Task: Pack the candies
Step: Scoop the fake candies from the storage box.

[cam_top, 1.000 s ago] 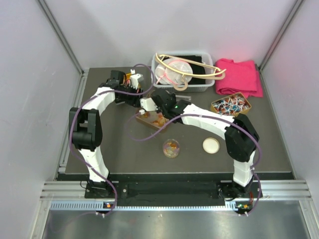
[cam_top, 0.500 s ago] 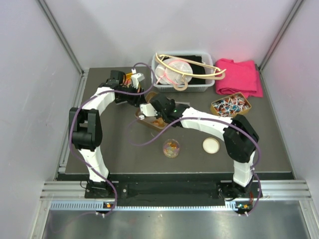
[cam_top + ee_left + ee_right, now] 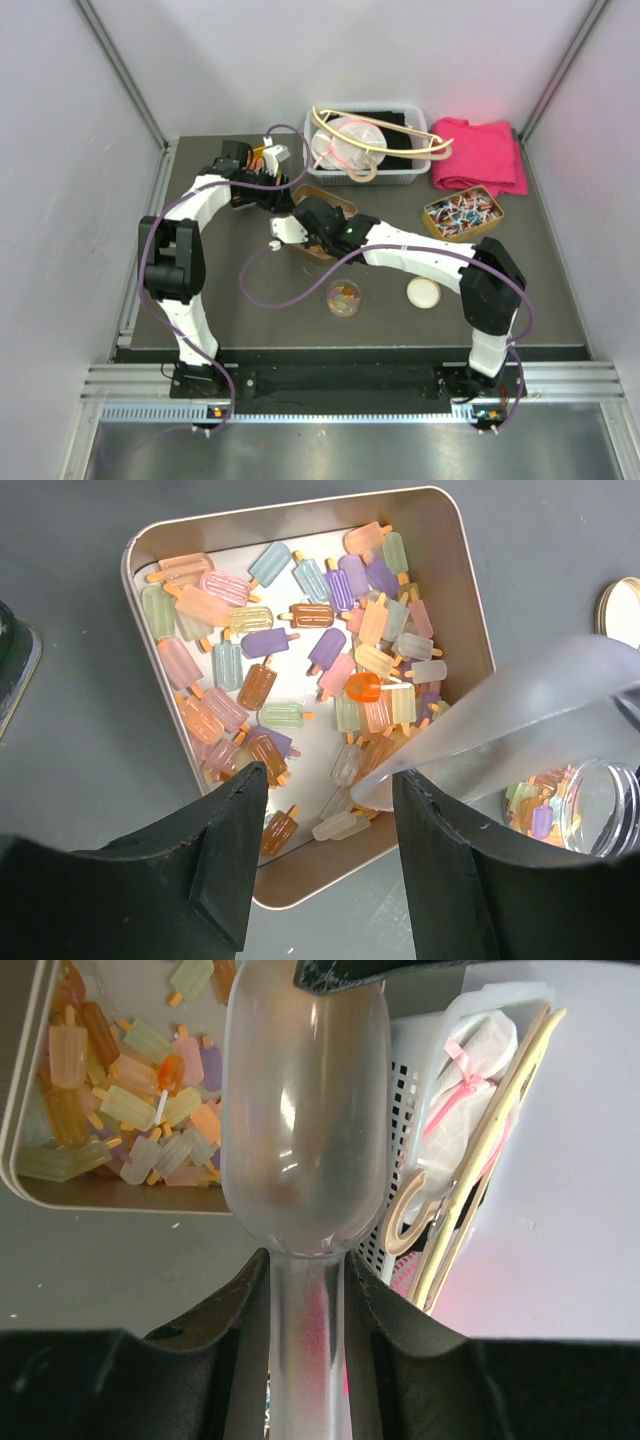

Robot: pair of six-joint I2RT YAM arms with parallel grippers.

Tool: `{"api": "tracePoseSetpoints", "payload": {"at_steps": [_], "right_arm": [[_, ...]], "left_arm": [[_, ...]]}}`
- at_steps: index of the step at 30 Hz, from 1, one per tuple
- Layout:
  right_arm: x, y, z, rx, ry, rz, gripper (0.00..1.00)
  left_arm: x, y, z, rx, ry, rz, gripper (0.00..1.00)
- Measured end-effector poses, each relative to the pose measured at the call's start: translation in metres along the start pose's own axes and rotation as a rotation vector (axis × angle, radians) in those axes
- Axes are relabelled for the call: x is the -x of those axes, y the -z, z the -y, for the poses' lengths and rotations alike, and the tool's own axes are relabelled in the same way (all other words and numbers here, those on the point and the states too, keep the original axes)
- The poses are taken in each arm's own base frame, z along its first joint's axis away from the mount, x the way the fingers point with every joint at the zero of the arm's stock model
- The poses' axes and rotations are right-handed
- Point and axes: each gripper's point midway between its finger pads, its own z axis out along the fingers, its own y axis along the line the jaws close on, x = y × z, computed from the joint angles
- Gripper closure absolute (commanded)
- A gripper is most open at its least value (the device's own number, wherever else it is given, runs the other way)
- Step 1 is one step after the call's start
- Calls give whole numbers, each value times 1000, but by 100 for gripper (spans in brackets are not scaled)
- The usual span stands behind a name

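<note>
Where the two arms meet over the dark table (image 3: 260,325), the following are entered.

Left arm: upper link upright, forearm reaching back and then rightward. The left gripper (image 3: 328,790) points down above a shallow gold-coloured rectangular tin tray (image 3: 460,580), its jaws apart with nothing between them.

Right arm: stretched low and leftward across the table. The right gripper (image 3: 305,1305) is clamped on the handle of a clear plastic scoop (image 3: 305,1110), whose bowl lies over one corner of the tray.

Small translucent popsicle-shaped candies (image 3: 300,615), in orange, yellow, pink, purple and pale green: most lie loose in the tray, a few in the small round clear jar (image 3: 343,297) nearer the arm bases.

Round cream lid (image 3: 423,292): flat on the table beside the jar, not touching it.
</note>
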Motion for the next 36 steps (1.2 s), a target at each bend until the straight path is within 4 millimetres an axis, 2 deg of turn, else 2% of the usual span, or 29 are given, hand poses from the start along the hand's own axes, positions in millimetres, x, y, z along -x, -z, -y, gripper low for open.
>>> {"api": "tracePoseSetpoints", "payload": {"at_steps": [8,17,26,31,36], "right_arm": [[22,24,6,27,-40,63,100],[20,25,6,17,-27,49,100],[-17,30,12,1,7,-14,100],[-36,20,17,-14,40,-69,100],[-46,-6,12,2,74,-116,100]], "left_arm": [[1,-2,4,-10,-4,1,43],[0,0,3,6,-7,1,41],[-14,12,-26,93,10,-12,42],[-31,9,-32,120,18,-46,44],[-47,5,-37,151,12,-80,48]]}}
